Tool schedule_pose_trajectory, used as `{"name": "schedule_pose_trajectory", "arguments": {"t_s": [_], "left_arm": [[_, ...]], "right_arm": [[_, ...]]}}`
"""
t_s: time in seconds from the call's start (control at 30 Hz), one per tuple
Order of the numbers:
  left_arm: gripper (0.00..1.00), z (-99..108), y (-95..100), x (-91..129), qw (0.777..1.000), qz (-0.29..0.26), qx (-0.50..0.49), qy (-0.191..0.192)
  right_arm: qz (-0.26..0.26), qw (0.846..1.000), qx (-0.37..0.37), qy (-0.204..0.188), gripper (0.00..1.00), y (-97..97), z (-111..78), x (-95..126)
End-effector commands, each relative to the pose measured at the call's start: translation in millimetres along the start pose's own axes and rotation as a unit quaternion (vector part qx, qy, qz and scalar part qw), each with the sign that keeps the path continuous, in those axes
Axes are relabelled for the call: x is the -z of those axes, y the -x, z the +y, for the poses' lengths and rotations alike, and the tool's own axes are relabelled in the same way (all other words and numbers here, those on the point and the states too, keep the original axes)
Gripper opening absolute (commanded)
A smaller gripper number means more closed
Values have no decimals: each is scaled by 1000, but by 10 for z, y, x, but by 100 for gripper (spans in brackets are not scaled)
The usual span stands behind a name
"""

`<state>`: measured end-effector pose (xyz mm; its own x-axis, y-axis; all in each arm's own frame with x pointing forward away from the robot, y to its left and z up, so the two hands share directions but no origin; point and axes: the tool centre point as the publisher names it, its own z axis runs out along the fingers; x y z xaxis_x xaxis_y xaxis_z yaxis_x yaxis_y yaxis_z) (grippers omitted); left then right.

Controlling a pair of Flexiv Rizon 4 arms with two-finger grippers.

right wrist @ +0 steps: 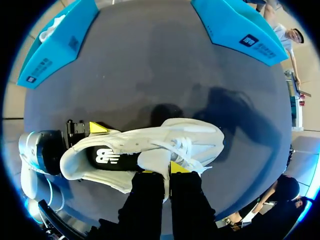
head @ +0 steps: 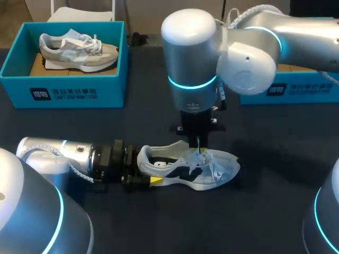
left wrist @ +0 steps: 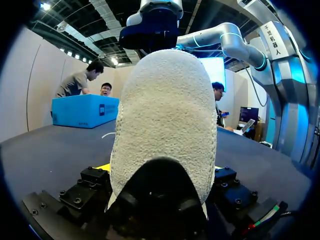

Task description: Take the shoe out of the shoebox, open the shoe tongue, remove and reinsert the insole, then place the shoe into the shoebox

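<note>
Bright, even light from above; soft shadow beside shoe (head: 190,166) on dark table (head: 265,211); sheen on right arm (head: 193,53).

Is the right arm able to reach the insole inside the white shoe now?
Probably yes. The right gripper is at the tongue, the black insole's heel end lies uncovered beside it, and the left gripper holds the shoe only at the heel.

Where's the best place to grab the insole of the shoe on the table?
Probably the insole's heel end, from above through the shoe's opening: only that part shows; the rest is hidden under the tongue.
</note>
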<state>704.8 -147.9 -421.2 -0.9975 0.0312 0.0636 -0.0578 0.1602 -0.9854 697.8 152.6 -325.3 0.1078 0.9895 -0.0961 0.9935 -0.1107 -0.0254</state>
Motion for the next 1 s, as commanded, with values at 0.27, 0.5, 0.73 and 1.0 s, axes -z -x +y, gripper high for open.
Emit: {"name": "schedule_pose_trajectory", "arguments": {"t_s": [0.27,0.5,0.73,1.0], "left_arm": [[0,-1,-6,-5,1000,-2,0,1],[0,-1,-6,-5,1000,-2,0,1],[0,-1,-6,-5,1000,-2,0,1],[0,-1,-6,-5,1000,-2,0,1]], "right_arm": [[98,994,37,-10,0,343,16,86],[136,989,50,-27,0,539,62,32],[162,984,65,-31,0,666,81,-39],[206,974,93,-30,0,770,79,-153]]}}
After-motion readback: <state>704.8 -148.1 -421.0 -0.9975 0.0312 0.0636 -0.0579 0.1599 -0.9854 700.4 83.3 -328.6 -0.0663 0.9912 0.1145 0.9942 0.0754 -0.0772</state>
